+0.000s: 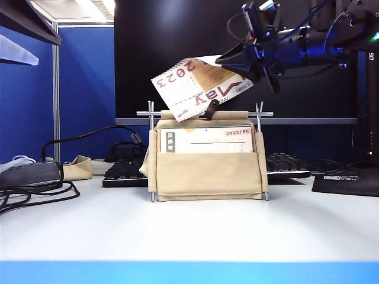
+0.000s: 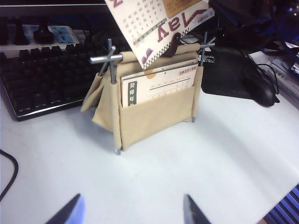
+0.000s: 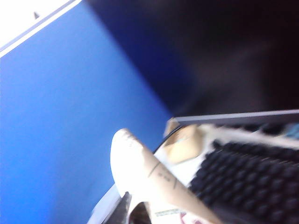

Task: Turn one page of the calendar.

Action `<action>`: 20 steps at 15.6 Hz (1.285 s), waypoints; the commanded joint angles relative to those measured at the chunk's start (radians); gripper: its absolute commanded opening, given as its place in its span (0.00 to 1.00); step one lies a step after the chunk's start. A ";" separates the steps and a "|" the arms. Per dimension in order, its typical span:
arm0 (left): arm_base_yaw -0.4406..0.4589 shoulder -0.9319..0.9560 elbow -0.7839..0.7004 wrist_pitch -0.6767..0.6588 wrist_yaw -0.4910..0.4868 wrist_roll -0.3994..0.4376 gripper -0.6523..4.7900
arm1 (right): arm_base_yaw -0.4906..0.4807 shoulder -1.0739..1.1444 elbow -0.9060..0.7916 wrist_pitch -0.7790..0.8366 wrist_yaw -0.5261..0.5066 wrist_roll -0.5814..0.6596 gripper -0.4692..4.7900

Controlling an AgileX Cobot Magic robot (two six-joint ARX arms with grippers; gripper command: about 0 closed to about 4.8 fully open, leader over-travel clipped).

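Above the beige canvas desk calendar (image 1: pixel 204 168), right gripper (image 1: pixel 246 68) clamps the lifted cream paper page (image 1: pixel 198 86); left gripper (image 2: pixel 131 212) hovers before it, jaws apart.

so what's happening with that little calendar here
The right tool is shut on the page, a calendar sheet lifted above the calendar and turned over so its big reddish lettering shows upside down. The sheet marked 2023/06 now faces front in the canvas holder. The left tool hangs open over the table in front of the calendar, holding nothing.
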 commanded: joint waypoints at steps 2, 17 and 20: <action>0.000 -0.001 0.002 0.006 0.014 0.004 0.63 | 0.000 -0.007 0.003 0.002 0.139 0.006 0.08; 0.000 -0.001 0.002 -0.050 0.058 0.004 0.63 | -0.046 -0.024 0.003 -0.112 0.196 -0.084 0.39; 0.000 -0.003 0.003 -0.053 0.056 0.004 0.54 | -0.012 -0.132 0.000 -0.299 0.196 -0.337 0.33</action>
